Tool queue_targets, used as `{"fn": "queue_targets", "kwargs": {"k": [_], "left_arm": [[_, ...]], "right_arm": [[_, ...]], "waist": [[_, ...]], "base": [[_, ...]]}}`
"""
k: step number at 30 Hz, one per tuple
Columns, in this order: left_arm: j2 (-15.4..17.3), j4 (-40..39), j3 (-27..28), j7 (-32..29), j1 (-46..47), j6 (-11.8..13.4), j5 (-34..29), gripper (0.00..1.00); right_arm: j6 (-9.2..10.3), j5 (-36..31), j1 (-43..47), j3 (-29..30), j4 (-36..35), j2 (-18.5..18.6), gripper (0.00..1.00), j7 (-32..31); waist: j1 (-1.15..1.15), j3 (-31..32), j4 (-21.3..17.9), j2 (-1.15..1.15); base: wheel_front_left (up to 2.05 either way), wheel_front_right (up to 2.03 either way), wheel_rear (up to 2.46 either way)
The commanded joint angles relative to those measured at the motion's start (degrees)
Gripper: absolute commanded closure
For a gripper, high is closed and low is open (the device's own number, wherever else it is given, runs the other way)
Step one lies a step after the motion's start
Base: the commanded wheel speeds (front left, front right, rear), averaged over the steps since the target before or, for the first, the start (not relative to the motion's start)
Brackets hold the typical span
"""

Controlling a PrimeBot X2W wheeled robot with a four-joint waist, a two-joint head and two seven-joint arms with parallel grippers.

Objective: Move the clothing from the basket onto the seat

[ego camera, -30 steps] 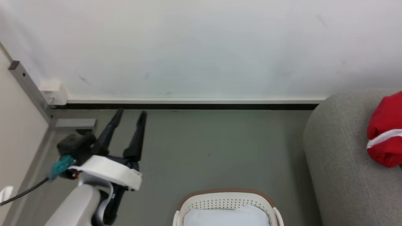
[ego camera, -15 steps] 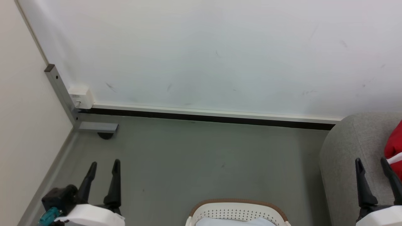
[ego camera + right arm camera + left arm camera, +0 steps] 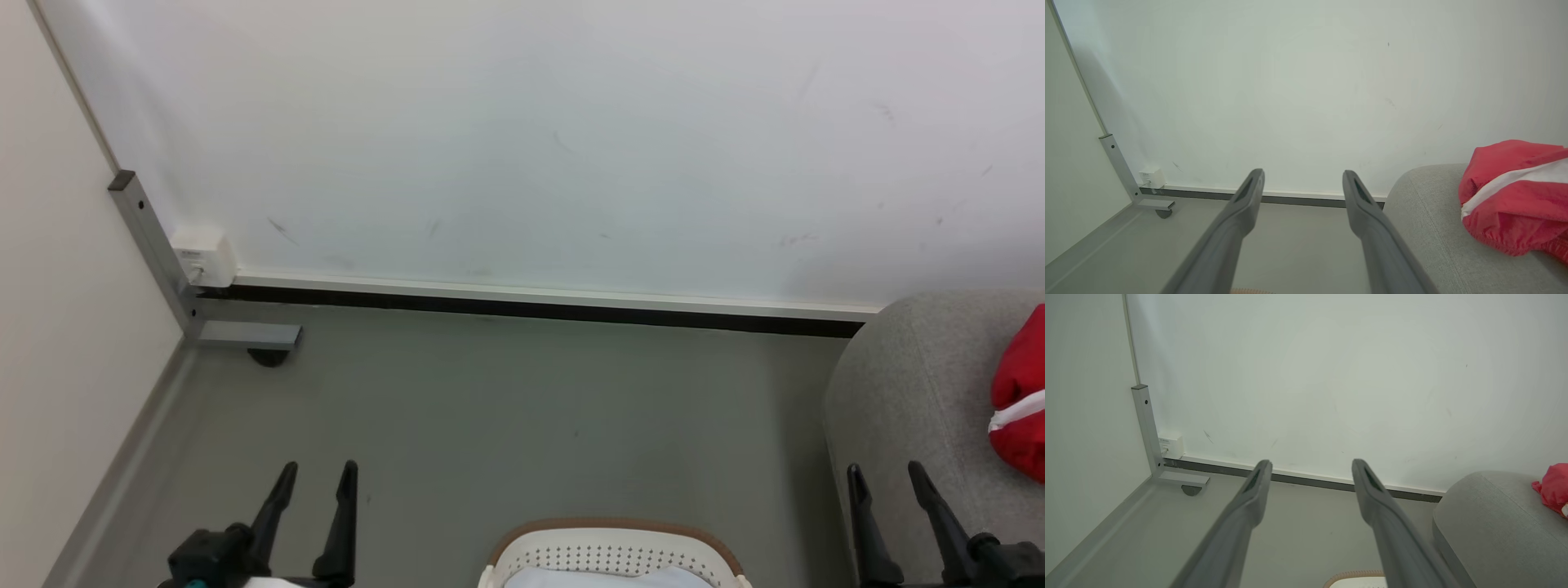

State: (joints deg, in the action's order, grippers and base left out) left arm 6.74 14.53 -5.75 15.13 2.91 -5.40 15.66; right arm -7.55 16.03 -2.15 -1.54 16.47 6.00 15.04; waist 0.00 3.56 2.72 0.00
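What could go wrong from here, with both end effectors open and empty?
The basket is mostly cut off at the head view's bottom edge, so a reach may be badly aimed.
A pale cloth lies in it; the left end effector or right end effector might grab that by mistake.

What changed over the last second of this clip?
The head camera shifted. The left gripper came down from mid-height in the head view to its lower left; the right gripper came into view at lower right, by the seat. Both are open and empty; nothing grasped or released. The red clothing on the seat and the basket stayed put.
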Motion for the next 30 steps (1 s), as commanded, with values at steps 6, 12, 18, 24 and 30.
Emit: {"fn": "queue_targets", "kwargs": {"k": [6,12,18,24,30], "left_arm": [[-1.76,1.93,1.61,0.01,0.16,-1.57,-2.83,0.00],[-2.52,2.64,2.48,0.01,0.46,-2.01,-3.55,0.00],[-2.85,2.92,2.66,0.01,0.62,-2.09,-4.01,0.00],[-2.94,2.74,2.23,0.01,0.71,-2.12,-3.53,0.00],[-2.80,2.58,2.06,0.01,0.70,-2.05,-3.02,0.00]], "right_arm": [[0.13,-1.40,2.12,-0.83,-0.38,-1.20,0.00,0.16],[0.13,-1.22,2.31,-1.13,-0.03,-1.54,0.00,0.17],[0.14,-0.71,2.05,-1.43,0.27,-1.70,0.00,0.17],[0.14,-0.47,2.04,-1.53,0.25,-1.78,0.00,0.17],[0.14,-0.32,2.01,-1.66,0.39,-1.87,0.00,0.17]], "waist": [[0.00,0.45,-0.96,0.00],[0.00,0.63,-1.42,0.00],[0.00,0.67,-1.59,0.00],[0.00,0.64,-1.53,0.00],[0.00,0.49,-1.37,0.00]], "base": [[0.00,0.00,0.00],[0.00,0.00,0.00],[0.00,0.00,0.00],[0.00,0.00,0.00],[0.00,0.00,0.00]]}}
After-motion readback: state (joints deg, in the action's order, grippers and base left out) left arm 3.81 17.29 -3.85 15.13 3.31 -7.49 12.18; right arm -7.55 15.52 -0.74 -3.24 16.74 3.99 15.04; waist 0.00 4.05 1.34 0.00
